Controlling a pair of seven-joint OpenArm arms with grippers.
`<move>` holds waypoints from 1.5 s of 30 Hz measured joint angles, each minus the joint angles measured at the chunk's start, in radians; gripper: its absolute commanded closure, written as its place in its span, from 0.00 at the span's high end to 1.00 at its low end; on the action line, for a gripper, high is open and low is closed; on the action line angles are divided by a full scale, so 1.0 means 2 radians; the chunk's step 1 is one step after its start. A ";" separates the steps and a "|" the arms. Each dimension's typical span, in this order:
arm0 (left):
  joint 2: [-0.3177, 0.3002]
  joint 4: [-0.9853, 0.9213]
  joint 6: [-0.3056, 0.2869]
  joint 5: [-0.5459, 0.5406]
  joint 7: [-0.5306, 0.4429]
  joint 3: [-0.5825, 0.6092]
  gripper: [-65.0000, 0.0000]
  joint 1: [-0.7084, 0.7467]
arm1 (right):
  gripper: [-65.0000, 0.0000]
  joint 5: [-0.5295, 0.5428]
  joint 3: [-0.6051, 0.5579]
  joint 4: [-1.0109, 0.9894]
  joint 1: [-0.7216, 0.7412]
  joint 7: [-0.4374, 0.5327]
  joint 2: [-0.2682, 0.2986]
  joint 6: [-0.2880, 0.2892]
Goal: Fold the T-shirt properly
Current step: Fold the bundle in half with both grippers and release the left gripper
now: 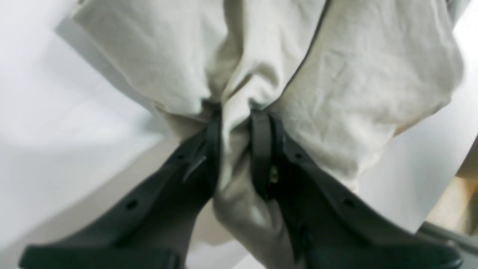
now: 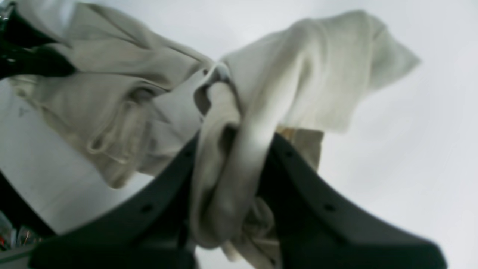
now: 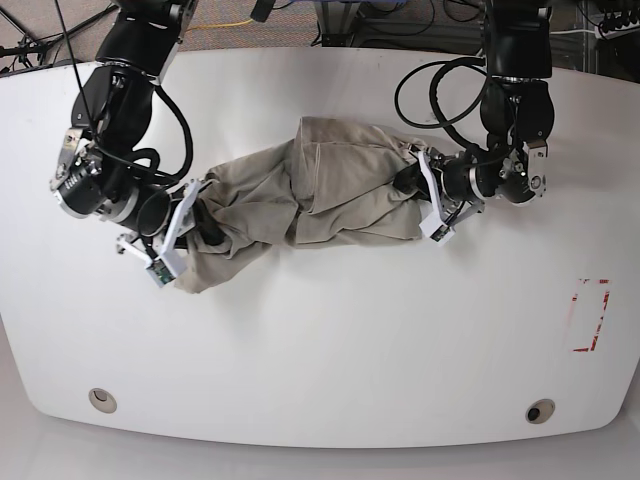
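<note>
Now left tool (image 1: pixel 234 123) and right tool (image 2: pixel 229 144) each clamp bunched T-shirt (image 3: pixel 310 190).

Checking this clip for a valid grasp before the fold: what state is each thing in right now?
T-shirt: bunched and wrinkled, stretched between the two grippers, not folded.
Left gripper: shut on a fold of the T-shirt.
Right gripper: shut on a thick bunch of the T-shirt.
Table: white, carrying the T-shirt.

Robotics lab, white table (image 3: pixel 330 340), cables (image 3: pixel 420 15) on floor behind
</note>
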 measured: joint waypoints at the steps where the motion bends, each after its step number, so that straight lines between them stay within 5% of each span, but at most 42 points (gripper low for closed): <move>1: 0.005 0.000 0.000 0.000 0.000 0.001 0.10 0.000 | 0.00 0.002 -0.006 0.000 0.000 0.001 -0.007 0.000; 8: 0.018 0.000 0.000 0.000 0.002 0.001 0.10 0.002 | 0.00 -0.004 -0.053 0.001 -0.003 0.000 -0.053 0.000; 11: 0.021 0.000 0.000 0.001 0.002 0.001 0.10 0.002 | 0.08 0.001 -0.074 0.003 -0.004 0.000 -0.069 0.000; 20: 0.022 0.000 0.000 0.002 0.002 0.001 0.11 0.002 | 0.52 -0.001 -0.105 0.004 -0.017 0.000 -0.091 0.000; 33: 0.022 0.000 0.000 0.001 0.002 0.002 0.11 0.002 | 0.54 0.001 -0.216 0.003 -0.042 0.021 -0.092 0.000; 38: 0.021 0.001 0.000 -0.002 0.005 0.002 0.33 0.002 | 0.54 -0.001 -0.209 0.004 -0.049 0.019 -0.087 0.000; 45: 0.020 0.047 0.000 -0.041 0.016 -0.036 0.69 0.010 | 0.54 0.053 -0.111 0.029 -0.059 0.024 -0.068 0.000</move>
